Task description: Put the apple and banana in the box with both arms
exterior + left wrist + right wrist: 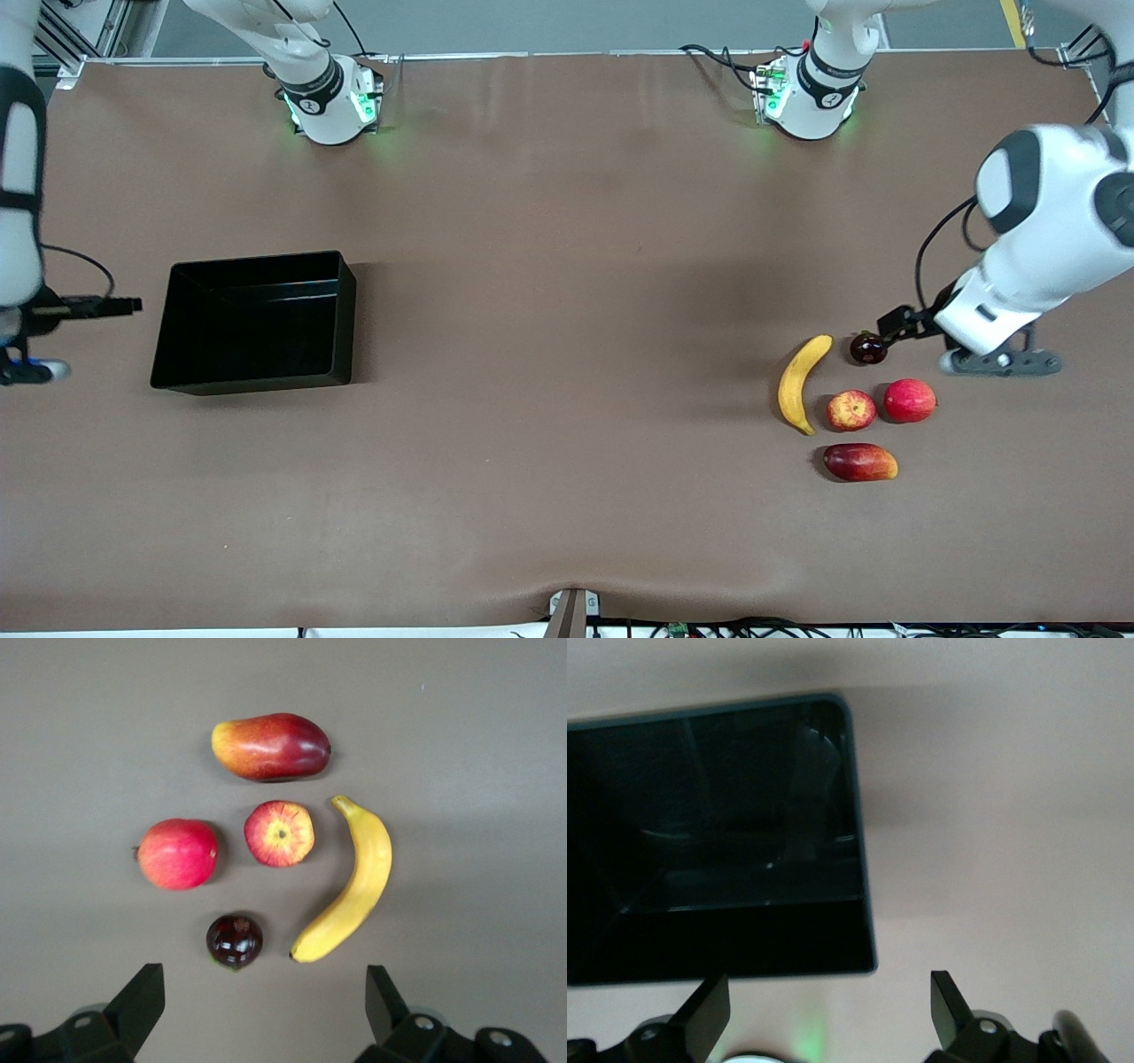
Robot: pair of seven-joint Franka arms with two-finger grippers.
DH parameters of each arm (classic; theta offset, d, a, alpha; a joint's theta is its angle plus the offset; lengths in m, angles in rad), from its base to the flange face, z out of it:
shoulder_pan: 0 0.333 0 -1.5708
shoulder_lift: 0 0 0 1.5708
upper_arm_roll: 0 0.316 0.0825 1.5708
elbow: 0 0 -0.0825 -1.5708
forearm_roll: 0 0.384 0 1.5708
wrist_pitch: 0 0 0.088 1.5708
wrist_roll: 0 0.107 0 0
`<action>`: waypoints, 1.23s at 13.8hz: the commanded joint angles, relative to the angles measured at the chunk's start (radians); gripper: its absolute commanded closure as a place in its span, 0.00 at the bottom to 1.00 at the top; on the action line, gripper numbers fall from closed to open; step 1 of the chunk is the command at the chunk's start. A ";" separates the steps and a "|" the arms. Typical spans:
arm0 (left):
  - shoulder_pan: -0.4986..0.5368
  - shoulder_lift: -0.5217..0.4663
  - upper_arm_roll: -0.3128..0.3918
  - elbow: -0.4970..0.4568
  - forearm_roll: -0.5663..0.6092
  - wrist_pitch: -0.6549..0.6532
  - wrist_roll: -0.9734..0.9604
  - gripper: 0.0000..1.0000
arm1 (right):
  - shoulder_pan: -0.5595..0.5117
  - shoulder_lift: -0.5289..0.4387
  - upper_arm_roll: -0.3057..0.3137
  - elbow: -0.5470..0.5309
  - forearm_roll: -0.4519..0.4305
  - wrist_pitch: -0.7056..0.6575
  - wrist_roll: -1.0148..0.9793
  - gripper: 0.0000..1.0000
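Left gripper [261, 1010] is hanging wide open over the table [567, 354] at the left arm's end, holding nothing; in the left wrist view both fingers [137, 1001] are showing apart with bare table between them. The banana [350, 886] is lying just ahead of the gap, its lower tip closest to the fingers, not touching. The apple [279, 833] is sitting past a small dark round fruit [235, 941], stem dimple up, just beside the banana's inner curve. A red-pink round fruit [177, 853] is lying beside the apple, and a long red-yellow fruit [271, 746] is lying farthest from the fingers. Left arm is reaching in from the table end, wrist bent down over the fruit cluster. Right gripper [828, 1010] is also standing wide open and empty, hovering off the table just beside the box [257, 323]; the box's black wall [864, 904] is lying ahead of its fingers [700, 1014], clear of them. Right arm is hanging near-vertical at the right arm's end of the table.
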 commanded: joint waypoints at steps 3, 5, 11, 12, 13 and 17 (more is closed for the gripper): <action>0.014 0.129 -0.004 0.006 0.059 0.176 0.024 0.00 | -0.036 0.007 0.017 -0.213 0.056 0.316 -0.118 0.00; 0.017 0.148 -0.005 0.008 0.052 0.193 0.013 0.00 | -0.038 0.013 0.017 -0.219 0.065 0.325 -0.133 0.49; 0.013 0.249 -0.010 0.037 0.018 0.279 0.010 0.00 | -0.046 0.038 0.017 -0.225 0.088 0.315 -0.178 1.00; 0.019 0.273 -0.009 0.051 0.018 0.279 0.011 0.00 | -0.046 0.035 0.017 -0.219 0.099 0.312 -0.171 1.00; 0.020 0.289 -0.008 0.066 0.019 0.281 0.014 0.00 | -0.046 0.031 0.017 -0.210 0.119 0.299 -0.171 1.00; 0.047 0.336 -0.010 0.106 0.019 0.284 0.022 0.00 | -0.029 0.024 0.017 -0.088 0.197 0.105 -0.115 1.00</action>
